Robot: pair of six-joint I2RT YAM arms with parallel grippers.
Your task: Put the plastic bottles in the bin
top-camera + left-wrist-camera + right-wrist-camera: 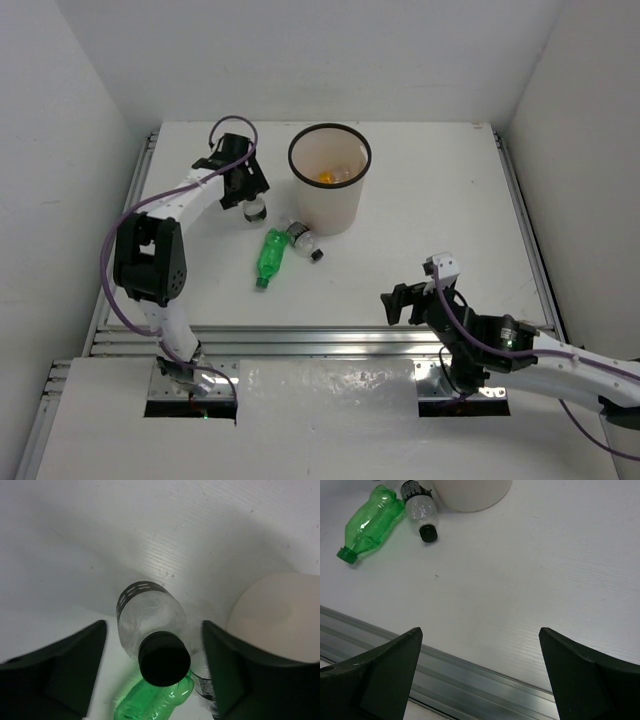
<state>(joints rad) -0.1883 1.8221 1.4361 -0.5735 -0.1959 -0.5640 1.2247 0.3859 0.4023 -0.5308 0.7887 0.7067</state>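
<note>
Bright, even light; soft shadows; blurred foreground.

No word, brand or number can be read in any view. The fallen clear bottle (421, 511) lies on the desk (450, 200) just beside the foot of the bin (330, 208), on its near-left side. It carries a printed label (411, 487) around its body, but the print is too small and blurred to make out. The upright clear bottle (150, 622), to the left of the bin, has a dark band (134, 592) around its body with a row of short pale dashes. The dashes form no letters or figures.
</note>
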